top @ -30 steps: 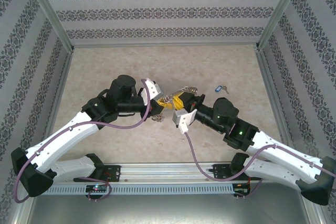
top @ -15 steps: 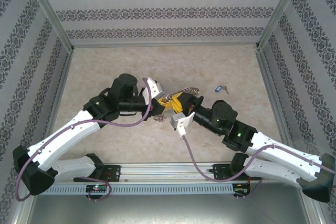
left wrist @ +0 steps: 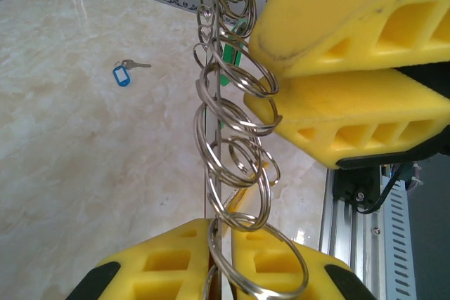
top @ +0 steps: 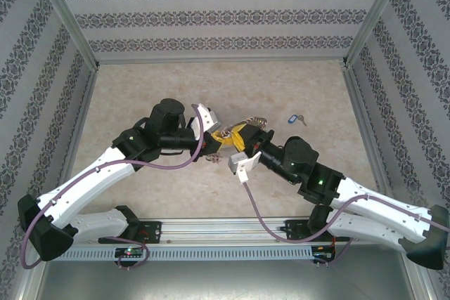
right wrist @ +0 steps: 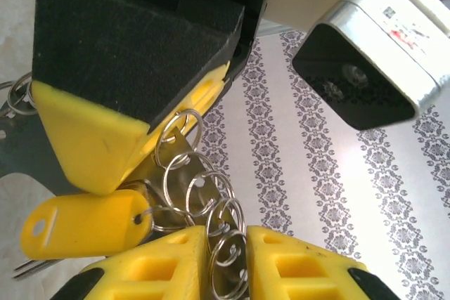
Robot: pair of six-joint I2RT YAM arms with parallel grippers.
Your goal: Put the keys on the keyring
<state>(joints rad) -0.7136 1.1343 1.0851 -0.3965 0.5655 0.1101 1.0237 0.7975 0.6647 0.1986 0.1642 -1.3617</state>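
We found the large thin grey metal keyring (left wrist: pixel 211 205) held clear of the table near the middle of the workspace. In the left wrist view it appeared edge-on, as a narrow upright strip. A column of small silvery split rings (left wrist: pixel 235 103) was stacked along it, overlapping one another. Behind that column we noted a green plastic key tag (left wrist: pixel 228 54). In the right wrist view a yellow plastic key tag (right wrist: pixel 84 223) hung from one of the split rings, with silvery key tips beside it at the left edge.

The left gripper (left wrist: pixel 221 237), fitted with yellow ribbed pads, was clamped on the keyring, and the strip passed between its two fingers. The right gripper (right wrist: pixel 225 244) faced it from the opposite side. Its jaws stood almost together, with the split rings loose between their tips. Seen from above, the two grippers met tip to tip.

One blue-tagged silver key (top: pixel 294 119) lay flat on the beige marble-patterned tabletop (top: pixel 155 82). It was off to the right of both grippers and touched by neither. We could not count the keys in the bunch.
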